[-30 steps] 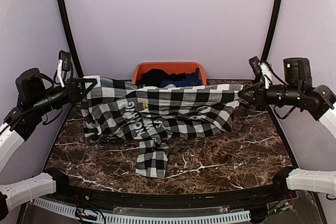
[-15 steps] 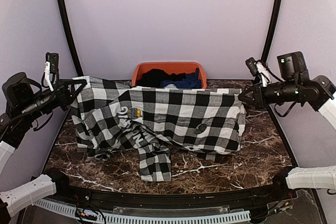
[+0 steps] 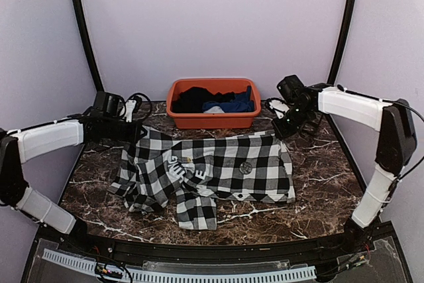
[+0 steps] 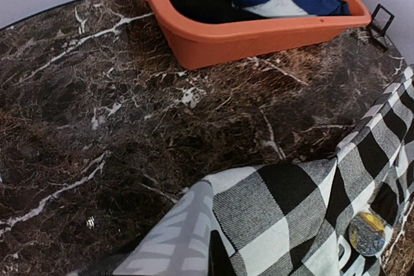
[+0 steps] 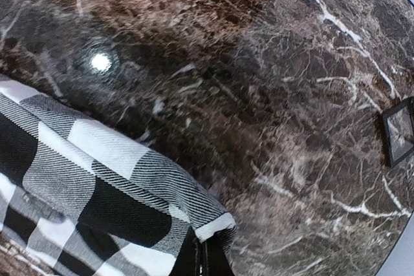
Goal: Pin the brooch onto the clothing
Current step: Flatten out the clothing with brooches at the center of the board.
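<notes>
Two far corners of the checked shirt (image 3: 212, 170) were pinched tight by the left claw (image 3: 134, 135) and right claw (image 3: 281, 128), apparently so that it was spread flat on the middle of the table (image 3: 318, 187) for pinning.

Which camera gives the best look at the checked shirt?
The top view: the whole shirt lies on the table there, white lettering and all. The left wrist view shows only one checked corner with a round brooch; the right wrist view only a hemmed corner.
</notes>
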